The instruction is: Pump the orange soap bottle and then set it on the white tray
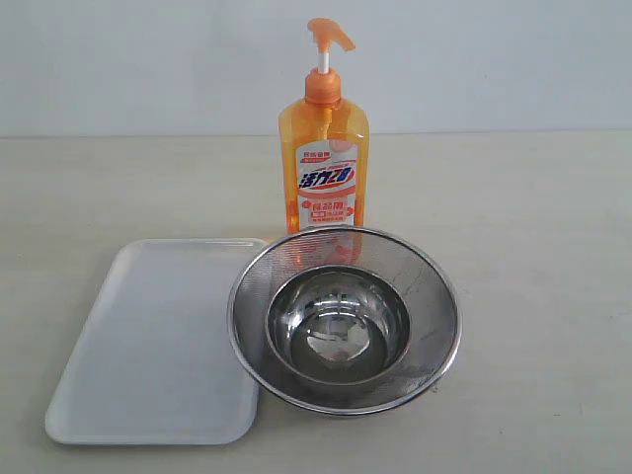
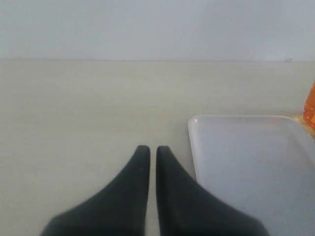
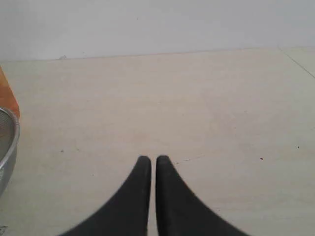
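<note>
Tabletop (image 1: 533, 247): tall translucent orange soap bottle (image 1: 323, 168) stands upright just behind a round steel mesh strainer (image 1: 345, 316), with a flat white plastic tray (image 1: 148, 336) beside it. The bottle is probably light, stiff and slippery; grip mid-body. Left wrist view: left gripper (image 2: 153, 150) closed, empty, near the tray. Right wrist view: right gripper (image 3: 152, 160) closed, empty.

Beige tabletop (image 1: 553, 296): mesh strainer (image 1: 286, 267) centre, orange soap bottle (image 1: 324, 168) at 12, white tray (image 1: 148, 346) at 9.
</note>
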You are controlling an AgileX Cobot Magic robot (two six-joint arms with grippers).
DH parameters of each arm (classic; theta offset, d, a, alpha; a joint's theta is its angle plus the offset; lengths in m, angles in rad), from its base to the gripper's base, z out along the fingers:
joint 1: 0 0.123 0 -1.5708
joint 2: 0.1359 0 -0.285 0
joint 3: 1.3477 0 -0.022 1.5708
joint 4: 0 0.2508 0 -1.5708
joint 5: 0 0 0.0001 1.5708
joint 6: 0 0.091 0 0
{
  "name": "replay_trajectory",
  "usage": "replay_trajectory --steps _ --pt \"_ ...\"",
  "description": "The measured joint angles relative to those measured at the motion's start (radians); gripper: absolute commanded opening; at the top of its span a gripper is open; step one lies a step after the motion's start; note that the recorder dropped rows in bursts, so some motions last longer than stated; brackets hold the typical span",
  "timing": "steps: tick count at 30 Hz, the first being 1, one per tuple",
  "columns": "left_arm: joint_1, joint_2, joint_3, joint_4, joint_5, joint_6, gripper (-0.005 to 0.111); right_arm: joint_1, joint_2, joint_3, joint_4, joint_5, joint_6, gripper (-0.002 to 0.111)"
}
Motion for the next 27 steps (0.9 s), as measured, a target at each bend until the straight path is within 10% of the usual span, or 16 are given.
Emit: replay_trajectory --steps 27 --pt "0.0 0.0 0.0 0.0 0.0 0.0 0.005 0.0 0.008 -0.053 -0.044 -0.451 -0.003 0.001"
